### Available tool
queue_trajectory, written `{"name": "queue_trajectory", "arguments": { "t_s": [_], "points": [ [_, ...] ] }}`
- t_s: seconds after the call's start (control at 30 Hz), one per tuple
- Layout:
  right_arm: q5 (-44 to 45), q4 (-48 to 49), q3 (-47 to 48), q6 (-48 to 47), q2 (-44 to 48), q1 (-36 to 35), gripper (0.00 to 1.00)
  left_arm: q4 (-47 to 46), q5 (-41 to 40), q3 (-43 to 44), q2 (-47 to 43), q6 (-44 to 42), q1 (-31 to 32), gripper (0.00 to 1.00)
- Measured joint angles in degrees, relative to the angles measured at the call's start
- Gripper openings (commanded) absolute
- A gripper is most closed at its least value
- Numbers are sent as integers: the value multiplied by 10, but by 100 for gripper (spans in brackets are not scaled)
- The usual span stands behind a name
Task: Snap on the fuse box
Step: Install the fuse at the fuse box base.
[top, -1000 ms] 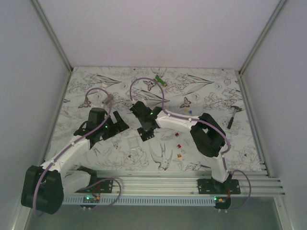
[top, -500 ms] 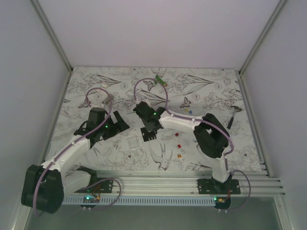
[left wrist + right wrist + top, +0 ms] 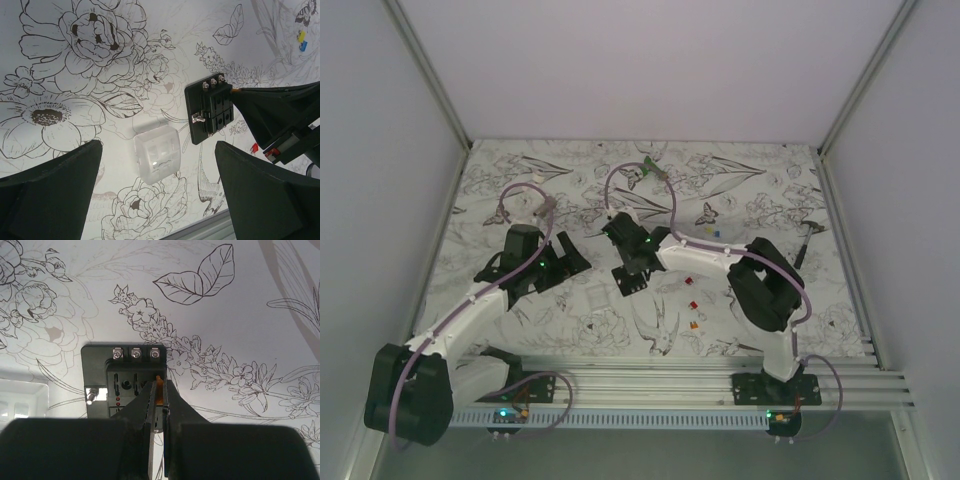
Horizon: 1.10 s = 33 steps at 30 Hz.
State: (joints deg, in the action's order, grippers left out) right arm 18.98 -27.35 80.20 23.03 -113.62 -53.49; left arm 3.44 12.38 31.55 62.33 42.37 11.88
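The fuse box point(image 3: 115, 372) is a flat black square block with three screws along its far edge and slots on top; it lies on the flowered mat and also shows in the left wrist view point(image 3: 209, 111) and the top view point(image 3: 628, 281). My right gripper point(image 3: 159, 390) is shut on a small orange fuse point(image 3: 159, 384) and holds its tip at the box's right-hand slots. A clear plastic cover point(image 3: 156, 157) lies on the mat just left of the box. My left gripper point(image 3: 157, 200) is open and empty, hovering above the cover.
Loose red and orange fuses point(image 3: 692, 302) lie right of the box, and a yellow and a blue one point(image 3: 713, 232) lie farther back. A green-and-white tool point(image 3: 653, 166) lies at the back centre. A dark tool point(image 3: 807, 240) lies at the right edge.
My right wrist has shifted slightly to the right, its gripper staying over the fuse box. The left arm has not moved.
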Motion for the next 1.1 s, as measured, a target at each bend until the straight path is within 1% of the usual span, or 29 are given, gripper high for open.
{"name": "queue_trajectory", "arguments": {
  "t_s": [0.23,0.57,1.1],
  "points": [
    [-7,43,-37,-19,21,2,0,-1,4,0,4,0,0,100],
    [-10,50,-48,-24,29,2,0,-4,13,0,7,2,0,100],
    [-8,77,-70,0,41,2,0,-4,13,0,7,4,0,100]
  ]
}}
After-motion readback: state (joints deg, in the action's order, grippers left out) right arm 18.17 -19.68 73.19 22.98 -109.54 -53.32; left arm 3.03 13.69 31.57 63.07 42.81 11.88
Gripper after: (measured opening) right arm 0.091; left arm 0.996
